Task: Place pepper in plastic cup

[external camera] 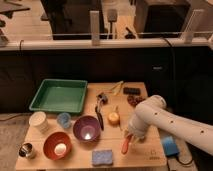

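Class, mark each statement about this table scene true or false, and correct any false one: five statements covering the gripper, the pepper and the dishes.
1. The gripper is at the pepper, near the table's front edge. True.
2. The pepper lies inside the green tray. False: it is on the table, right of the blue sponge.
3. The purple bowl sits right of the red bowl. True.
4. The round yellowish fruit is in the purple bowl. False: it rests on the table beside it.
5. The white cup stands in front of the tray. True.
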Available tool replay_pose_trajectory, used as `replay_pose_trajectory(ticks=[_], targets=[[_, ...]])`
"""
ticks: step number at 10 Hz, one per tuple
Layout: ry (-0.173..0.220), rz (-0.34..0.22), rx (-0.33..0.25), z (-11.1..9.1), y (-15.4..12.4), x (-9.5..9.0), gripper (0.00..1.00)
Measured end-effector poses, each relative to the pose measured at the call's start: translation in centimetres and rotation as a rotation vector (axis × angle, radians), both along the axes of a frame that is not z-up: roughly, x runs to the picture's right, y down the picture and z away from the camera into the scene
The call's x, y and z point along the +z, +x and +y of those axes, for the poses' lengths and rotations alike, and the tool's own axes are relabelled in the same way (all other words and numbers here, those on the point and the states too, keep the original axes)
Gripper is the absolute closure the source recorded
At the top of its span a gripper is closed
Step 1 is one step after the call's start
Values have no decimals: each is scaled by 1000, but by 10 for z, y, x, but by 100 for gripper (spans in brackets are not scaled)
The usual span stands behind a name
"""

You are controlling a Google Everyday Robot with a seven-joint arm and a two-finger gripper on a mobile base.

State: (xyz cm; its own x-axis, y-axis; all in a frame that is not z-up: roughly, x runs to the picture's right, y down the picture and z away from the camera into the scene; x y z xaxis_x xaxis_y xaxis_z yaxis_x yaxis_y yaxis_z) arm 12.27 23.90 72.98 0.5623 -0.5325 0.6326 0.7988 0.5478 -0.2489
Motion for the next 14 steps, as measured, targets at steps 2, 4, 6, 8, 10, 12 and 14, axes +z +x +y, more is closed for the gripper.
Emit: replay_pose_trajectory(ticks=[2, 4, 6, 8, 10, 12, 14], targets=[[-4, -7, -6, -3, -8, -1, 98], [-6, -10, -7, -5, -11, -2, 99], [-9, -15, -10, -8, -18, -3, 99], [-12, -17, -7, -11, -23, -4, 99], [-12, -20, -8, -13, -27, -5, 99], [-12, -27, -11, -16, -35, -6, 99], [-14, -31, -13, -18, -42, -8, 99]])
